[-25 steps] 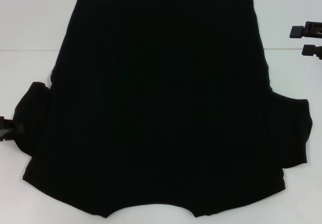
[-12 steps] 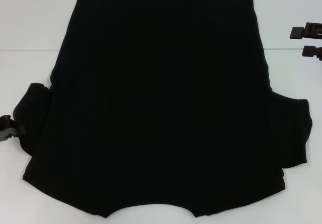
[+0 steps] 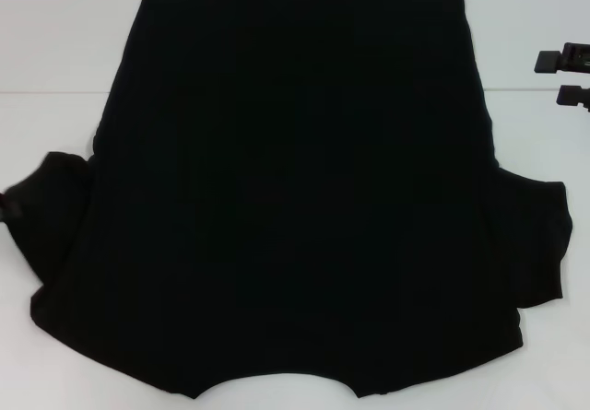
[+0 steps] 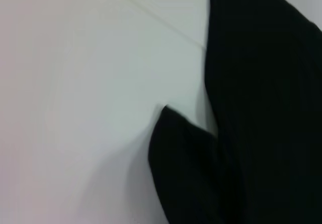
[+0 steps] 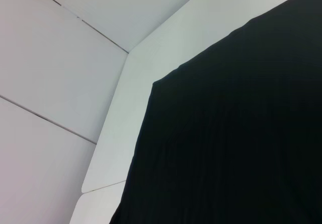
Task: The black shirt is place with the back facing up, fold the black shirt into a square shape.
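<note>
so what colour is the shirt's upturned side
Plain black shirt, no print showing; clearest in the head view.

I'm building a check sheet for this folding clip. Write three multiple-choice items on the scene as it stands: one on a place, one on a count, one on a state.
1. Where is the right pincer?
A. Off the shirt's far right side, over bare table
B. On the shirt's middle
C. At the collar

2. How many sleeves of the black shirt stick out sideways?
A. None
B. One
C. Two

3. How does the shirt's body lie?
A. Rolled into a tube
B. Spread flat on the white table, not yet folded
C. Already folded into a small square

Answers:
1 A: the head view shows it beside the shirt's upper right edge, apart from the cloth.
2 C: one sleeve shows on each side, the left one with the left pincer at its edge.
3 B: the full back panel is laid out with no fold lines.
</note>
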Controlling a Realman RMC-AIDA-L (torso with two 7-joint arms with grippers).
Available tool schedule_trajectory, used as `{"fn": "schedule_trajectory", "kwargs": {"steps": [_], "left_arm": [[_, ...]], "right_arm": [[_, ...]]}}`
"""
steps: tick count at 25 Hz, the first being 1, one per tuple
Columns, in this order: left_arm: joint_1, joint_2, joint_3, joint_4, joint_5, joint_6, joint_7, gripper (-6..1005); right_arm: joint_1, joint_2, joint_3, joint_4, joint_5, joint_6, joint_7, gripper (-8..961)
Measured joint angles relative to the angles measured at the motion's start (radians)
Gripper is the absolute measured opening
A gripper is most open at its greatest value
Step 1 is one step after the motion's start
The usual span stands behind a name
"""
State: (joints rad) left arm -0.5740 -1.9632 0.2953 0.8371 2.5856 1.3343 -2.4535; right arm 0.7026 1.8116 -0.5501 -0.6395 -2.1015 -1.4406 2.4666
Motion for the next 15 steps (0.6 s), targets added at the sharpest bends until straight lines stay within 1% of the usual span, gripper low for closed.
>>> {"fn": "schedule_trajectory", "kwargs": {"steps": [3, 6, 12, 15], "left_arm": [[-0.008, 0.020, -0.004, 0.019, 0.013, 0.007, -0.002, 38], [-0.018, 0.030, -0.005, 0.035, 0.040, 0.014, -0.008, 43], [-0.040, 0.037, 0.012, 0.063, 0.079, 0.020, 0.008, 53], [-0.055, 0.030, 0.054, 0.079, 0.064, 0.049, 0.070, 59]], "right_arm": [[-0.003, 0.000, 0.001, -0.001, 0.000, 0.000, -0.002, 880], [-0.004, -0.001, 0.002, -0.001, 0.000, 0.000, -0.003, 876], [-0.007, -0.003, 0.003, -0.003, 0.000, 0.000, -0.001, 869], [-0.007, -0.003, 0.000, -0.004, 0.000, 0.004, -0.001, 866]]}}
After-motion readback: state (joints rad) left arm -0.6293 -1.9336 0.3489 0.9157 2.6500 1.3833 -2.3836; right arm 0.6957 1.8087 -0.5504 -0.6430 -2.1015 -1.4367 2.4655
